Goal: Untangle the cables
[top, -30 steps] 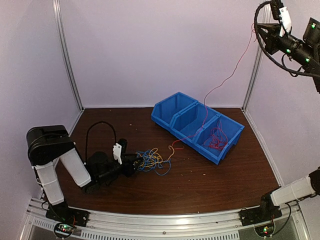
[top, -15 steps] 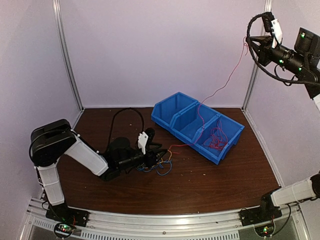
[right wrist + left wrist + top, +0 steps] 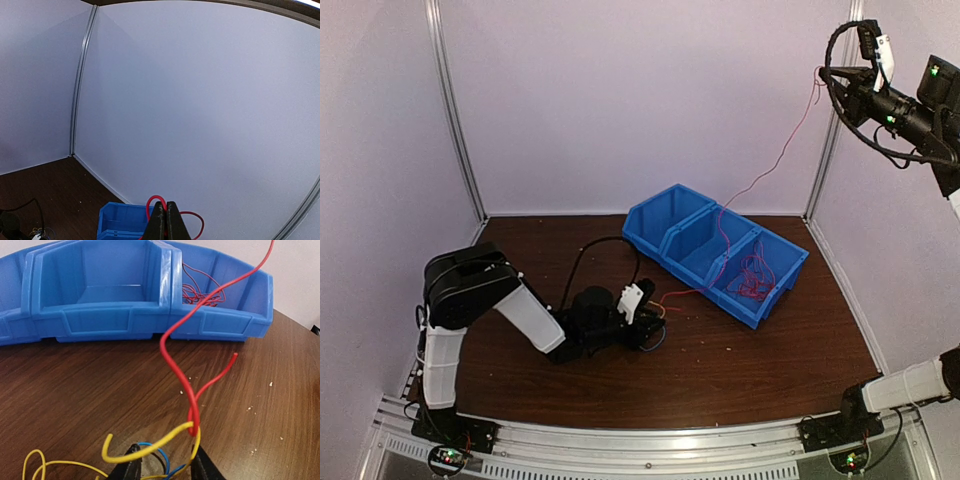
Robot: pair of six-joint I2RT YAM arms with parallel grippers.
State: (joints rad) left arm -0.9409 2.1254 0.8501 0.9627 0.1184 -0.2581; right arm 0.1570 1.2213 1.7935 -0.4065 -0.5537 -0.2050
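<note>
- The tangled cables [image 3: 658,318] lie on the table [image 3: 740,370], just in front of the blue bin [image 3: 650,215], mostly hidden under the left arm's tool in the top view.
- The left gripper [image 3: 167,462] sits low at the tangle. Its jaws stand partly apart, with yellow and blue strands [image 3: 145,450] lying between them. No firm pinch on any strand shows.
- The right gripper [image 3: 165,206] is raised high at the right, near the wall. Its jaws are pressed together on a red cable [image 3: 780,155], which loops out just above the fingertips.
- That red cable runs down from the raised arm, passes over the bin and ends in the tangle at the left gripper.
- A loose heap of red wires [image 3: 752,275] lies in the bin's rightmost compartment.
</note>
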